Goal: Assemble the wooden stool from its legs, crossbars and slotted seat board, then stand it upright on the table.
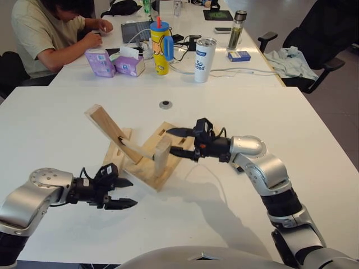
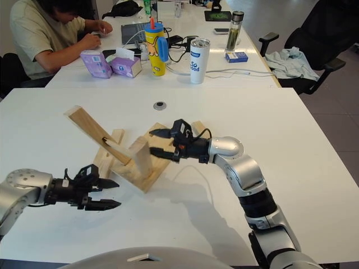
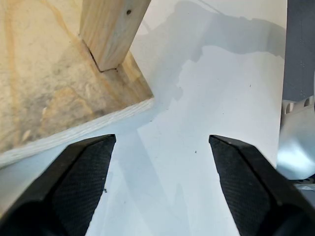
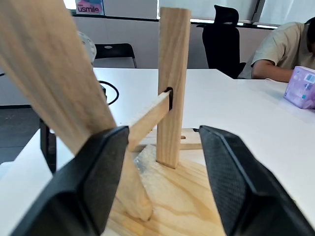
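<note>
The slotted seat board [image 1: 147, 168] lies flat on the white table. One leg [image 1: 109, 129] leans up from it to the left, and a shorter leg [image 1: 162, 157] stands nearer my right gripper. A crossbar [image 1: 136, 148] joins the two. Another wooden piece [image 1: 115, 150] lies flat along the board's left side. My right gripper [image 1: 175, 142] is open just right of the short leg, its fingers apart and holding nothing. In its wrist view both legs [image 4: 172, 83] and the crossbar [image 4: 150, 115] stand ahead. My left gripper [image 1: 125, 192] is open, low over the table by the board's front corner [image 3: 59, 98].
A round cable grommet [image 1: 165, 104] sits in the table behind the stool parts. The table beyond carries a white tumbler [image 1: 205, 59], a yellow bottle [image 1: 160, 47] and tissue boxes [image 1: 115, 63]. An office chair [image 1: 314, 56] stands at the far right.
</note>
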Controlling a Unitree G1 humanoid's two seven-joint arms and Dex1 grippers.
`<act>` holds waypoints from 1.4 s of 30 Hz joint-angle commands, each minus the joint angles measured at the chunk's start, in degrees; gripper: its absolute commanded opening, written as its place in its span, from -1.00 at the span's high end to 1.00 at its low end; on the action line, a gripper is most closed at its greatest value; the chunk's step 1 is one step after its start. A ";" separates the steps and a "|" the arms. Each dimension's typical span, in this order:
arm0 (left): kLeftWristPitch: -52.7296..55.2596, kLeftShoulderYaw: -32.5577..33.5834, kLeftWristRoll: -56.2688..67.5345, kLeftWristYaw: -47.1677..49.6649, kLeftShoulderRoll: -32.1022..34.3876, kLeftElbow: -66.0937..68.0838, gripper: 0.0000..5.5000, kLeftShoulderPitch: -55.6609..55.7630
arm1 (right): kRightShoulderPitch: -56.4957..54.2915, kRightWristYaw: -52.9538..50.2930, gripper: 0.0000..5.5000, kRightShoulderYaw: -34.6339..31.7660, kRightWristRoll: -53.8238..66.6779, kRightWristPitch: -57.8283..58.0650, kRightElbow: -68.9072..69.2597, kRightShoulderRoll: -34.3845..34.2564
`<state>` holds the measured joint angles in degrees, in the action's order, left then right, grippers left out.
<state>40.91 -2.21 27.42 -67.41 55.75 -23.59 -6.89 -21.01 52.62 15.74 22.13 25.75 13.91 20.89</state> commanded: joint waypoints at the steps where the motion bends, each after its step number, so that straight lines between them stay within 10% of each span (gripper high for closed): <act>1: 0.96 -0.71 1.73 0.43 0.19 -4.13 -0.29 -2.16 | -2.75 -7.60 0.03 0.08 -10.68 -5.59 -10.46 1.63; 24: 4.65 -13.59 -1.01 15.16 -10.75 -5.30 -0.29 2.70 | -17.30 -7.30 0.03 17.39 -44.19 -38.52 -50.81 2.56; 33: 0.12 -15.52 -10.00 21.23 -12.37 2.75 -0.29 7.27 | -7.93 9.88 0.03 21.11 -43.32 -34.17 -33.93 14.50; 42: -5.50 -14.34 -22.86 37.70 -23.71 22.96 -0.29 21.82 | 0.63 2.30 0.03 17.84 -35.37 -23.14 -19.92 5.86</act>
<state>36.00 -16.76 7.99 -33.42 33.84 -5.48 11.69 -24.98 53.48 29.63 -13.01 0.39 -6.66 29.94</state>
